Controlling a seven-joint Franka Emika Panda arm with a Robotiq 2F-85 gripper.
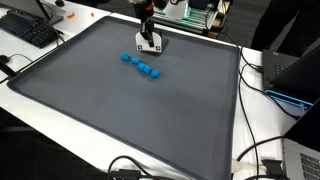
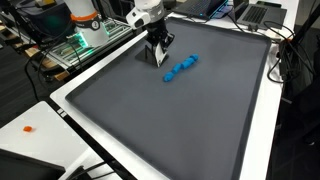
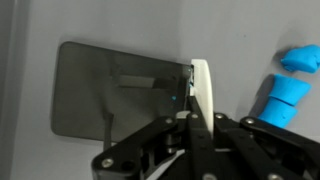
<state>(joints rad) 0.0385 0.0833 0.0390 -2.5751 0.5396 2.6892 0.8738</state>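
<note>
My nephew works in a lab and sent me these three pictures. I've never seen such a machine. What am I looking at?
This is a robot arm with a two-fingered hand at its end. Two pictures come from cameras standing outside the robot, looking at the same table from different places. The third comes from a camera on the wrist, so it looks past the fingers down at the surface. A dark grey mat covers most of the table. On it lies a short row of blue blocks, near the hand but apart from it. The hand is shut and appears to hold something thin.
</note>
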